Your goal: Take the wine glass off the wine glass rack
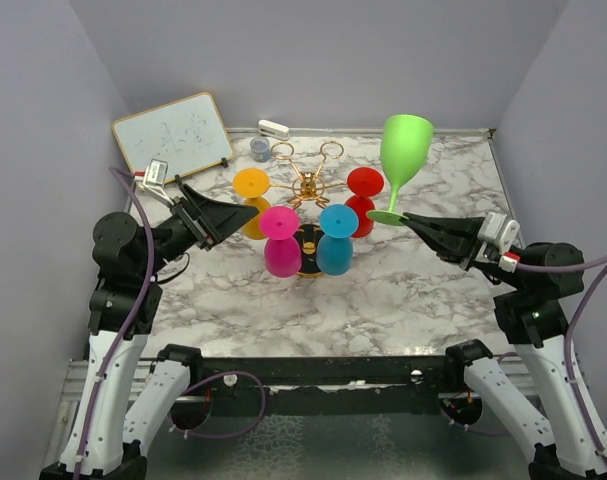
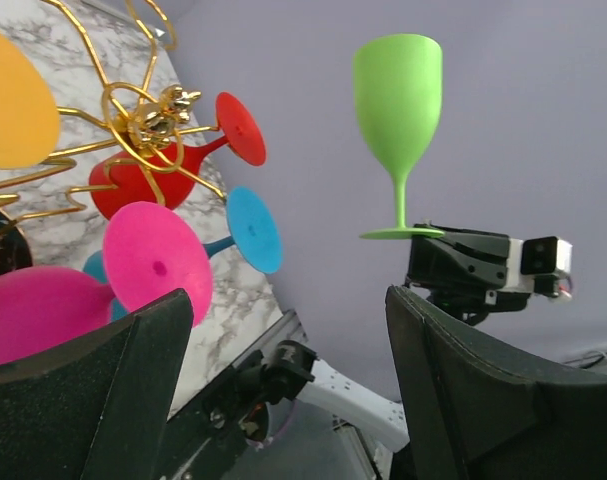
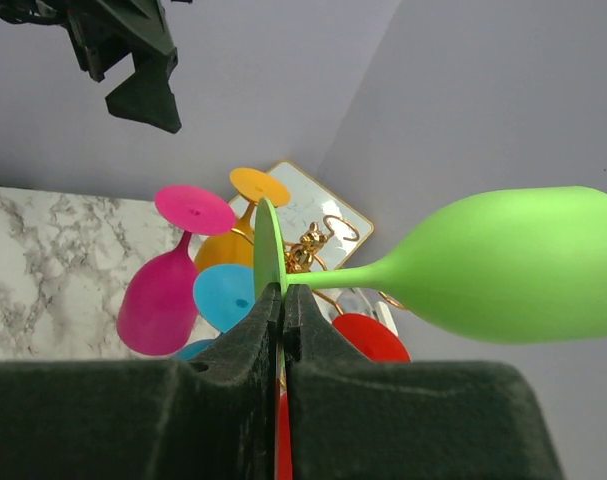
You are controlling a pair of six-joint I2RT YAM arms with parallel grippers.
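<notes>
We noted right fingers (image 3: 233,340) clamped on just the foot edge of the green wine glass (image 3: 503,265), left fingers (image 2: 463,370) apart; thin pinch could slip.

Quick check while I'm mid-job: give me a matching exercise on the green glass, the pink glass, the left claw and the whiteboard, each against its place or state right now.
Things:
1. green glass
2. pink glass
3. left claw
4. whiteboard

States:
A. open, holding nothing
B. hanging foot-up on the rack
C. propped up at the back left
D. upright, pinched by its foot in the right claw, off the rack

Pairs: 1-D, 2-B, 3-A, 4-C
</notes>
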